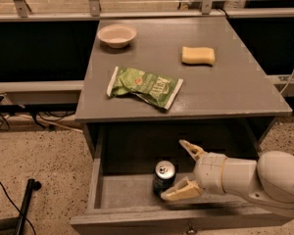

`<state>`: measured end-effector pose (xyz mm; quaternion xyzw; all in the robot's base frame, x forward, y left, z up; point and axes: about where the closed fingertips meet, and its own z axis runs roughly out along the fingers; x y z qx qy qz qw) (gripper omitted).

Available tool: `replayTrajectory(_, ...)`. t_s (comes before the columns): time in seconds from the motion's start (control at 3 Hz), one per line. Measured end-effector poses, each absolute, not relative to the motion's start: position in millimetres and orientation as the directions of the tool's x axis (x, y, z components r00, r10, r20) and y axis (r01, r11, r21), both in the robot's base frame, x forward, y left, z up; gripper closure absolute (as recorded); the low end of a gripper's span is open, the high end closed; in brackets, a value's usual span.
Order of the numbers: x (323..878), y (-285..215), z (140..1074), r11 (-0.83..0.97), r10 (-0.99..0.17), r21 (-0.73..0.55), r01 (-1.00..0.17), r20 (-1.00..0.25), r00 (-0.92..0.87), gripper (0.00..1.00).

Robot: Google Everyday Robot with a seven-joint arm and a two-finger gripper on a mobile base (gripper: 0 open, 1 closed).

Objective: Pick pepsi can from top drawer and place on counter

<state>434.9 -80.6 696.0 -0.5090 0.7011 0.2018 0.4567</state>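
Note:
The pepsi can [163,176] stands upright in the open top drawer [127,219], near its middle, silver top showing. My gripper [184,169] reaches in from the right and is open. One tan finger [181,191] lies just in front of the can's base; the other finger [191,149] points back, to the right of the can. The can sits at the mouth of the fingers, not clasped. The grey counter [235,89] lies above the drawer.
On the counter lie a green snack bag [144,86] near the front left, a yellow sponge [198,55] at the right and a pale bowl [116,35] at the back left. A dark pole [25,202] and cables lie on the floor at the left.

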Motion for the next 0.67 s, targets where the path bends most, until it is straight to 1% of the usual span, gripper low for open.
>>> replayTrajectory(0.67,443.2,-66.5,689.6,0.398,-0.494,-0.156,-0.904,-0.866,-0.069,0.08)
